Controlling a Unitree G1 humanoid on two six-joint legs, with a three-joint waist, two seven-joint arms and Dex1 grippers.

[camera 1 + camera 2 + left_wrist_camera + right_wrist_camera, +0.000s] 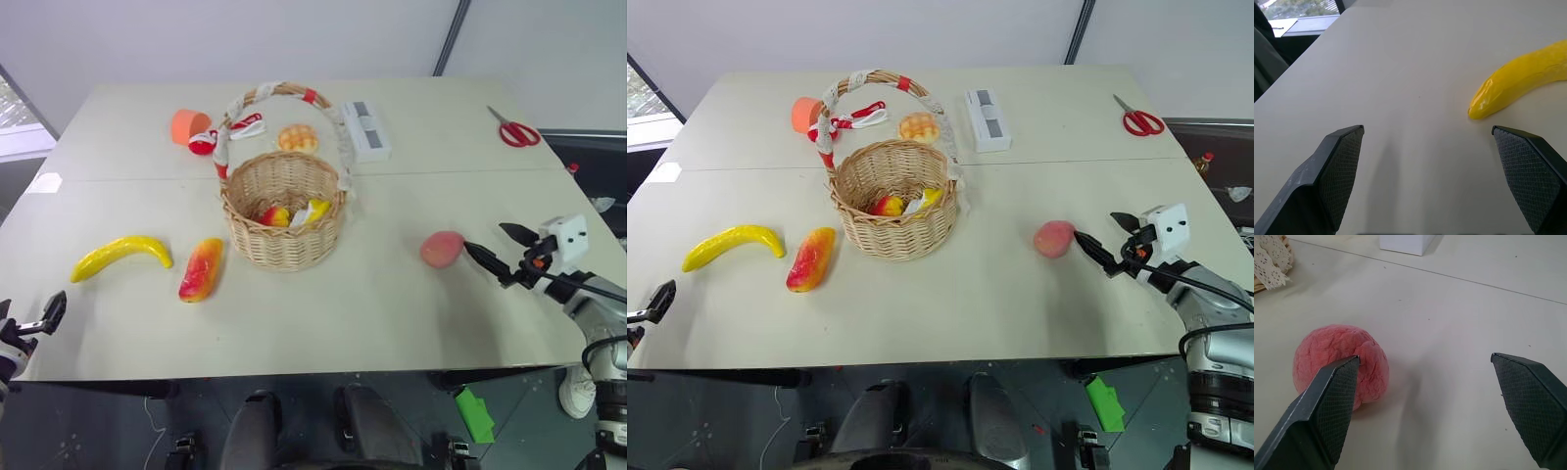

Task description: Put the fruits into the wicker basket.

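Three fruits lying loose on the table [392,294], none in a grip. Right gripper [502,250] hovering with both black fingers spread wide, nothing between them; peach [442,249] sitting just beyond the tip of one finger [1327,406], very near it, but touching or not cannot be told. Left gripper [1435,176] also standing wide open and empty, low over the near left edge of the table; banana [121,256] lying ahead of it and a little toward the middle, apart from both fingers, its blunt yellow end [1484,105] nearest to the open fingers. Mango [201,269] resting just past the banana, close beside its far end, further from the left gripper. Basket [284,211] standing upright near the centre of the table, well apart from both grippers, beyond the mango from the left one and beyond the peach from the right one. Already holding some small red and yellow pieces [294,213] inside; exactly what they are cannot be told. Behind the basket, farther still from both grippers: orange cup [188,125], bread bun [298,138], white box [364,130]. Red scissors [513,129] lying at the far right part of the table, well ahead of the right gripper.
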